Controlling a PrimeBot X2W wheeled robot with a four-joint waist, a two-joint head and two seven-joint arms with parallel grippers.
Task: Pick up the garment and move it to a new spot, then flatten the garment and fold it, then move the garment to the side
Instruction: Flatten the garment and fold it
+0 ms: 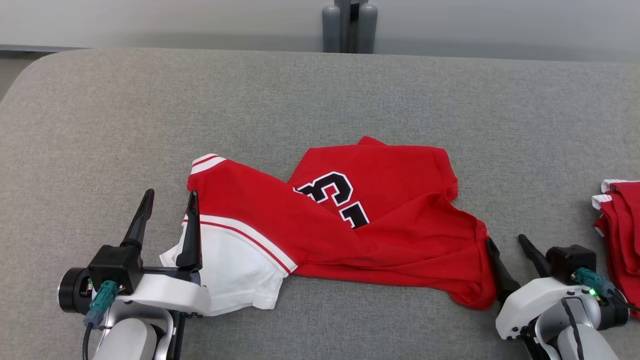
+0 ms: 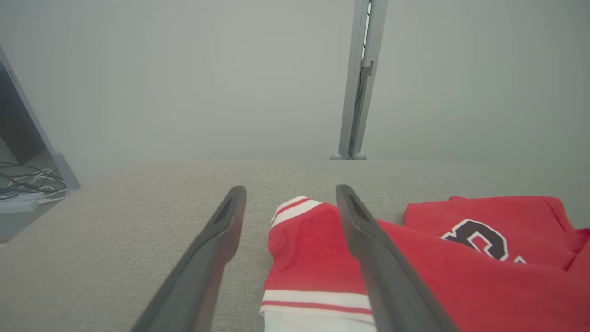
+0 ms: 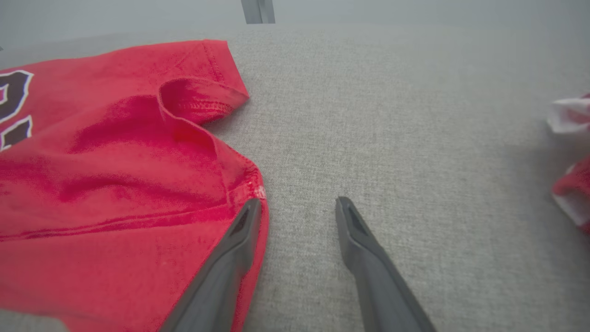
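The garment is a red shirt with a black number and white trim, lying rumpled across the middle of the grey table. My left gripper stands open at its left end. In the left wrist view, the left gripper has one finger over the red cloth and the other over bare table, with the striped cuff between them. My right gripper is open at the shirt's right edge. In the right wrist view, that gripper has its left finger on the red hem and bare table between the fingers.
A stack of red and white clothes lies at the table's right edge, close to my right wrist, and shows blurred in the right wrist view. A grey post stands behind the table's far edge. Bare table stretches behind the shirt.
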